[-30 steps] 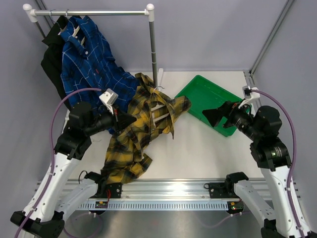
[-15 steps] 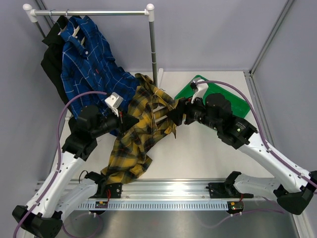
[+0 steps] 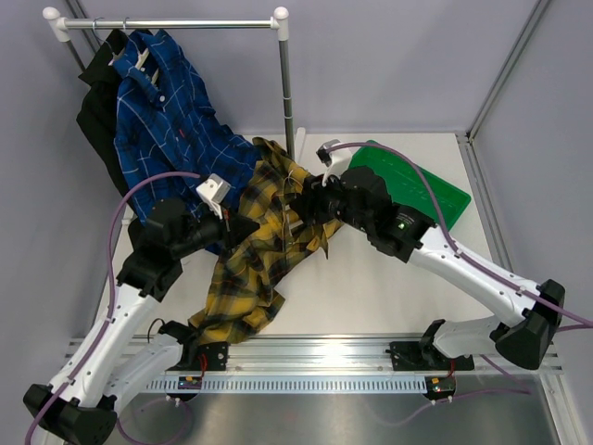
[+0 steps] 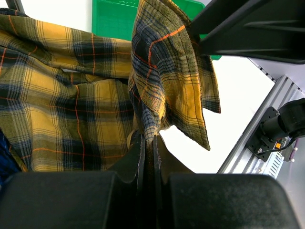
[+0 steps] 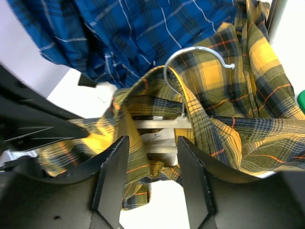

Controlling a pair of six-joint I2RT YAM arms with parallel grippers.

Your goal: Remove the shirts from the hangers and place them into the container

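This is showing a robotics laboratory test cell. Plain grey wall panels [image 3: 389, 65] and aluminium frame posts [image 3: 505, 69] are enclosing a white counter [image 3: 371, 287]. A slotted aluminium rail [image 3: 315, 357] is running along the counter's near edge, carrying the bolted bases of the left arm [image 3: 102, 324] and right arm [image 3: 463, 269]. Purple cables [image 3: 109, 250] are looping off both arms. A white-capped clothes rail [image 3: 171, 23] is standing at the far-left corner.

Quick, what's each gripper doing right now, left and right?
Left gripper: shut on the yellow plaid shirt.
Right gripper: open, straddling the white hanger, not gripping it.
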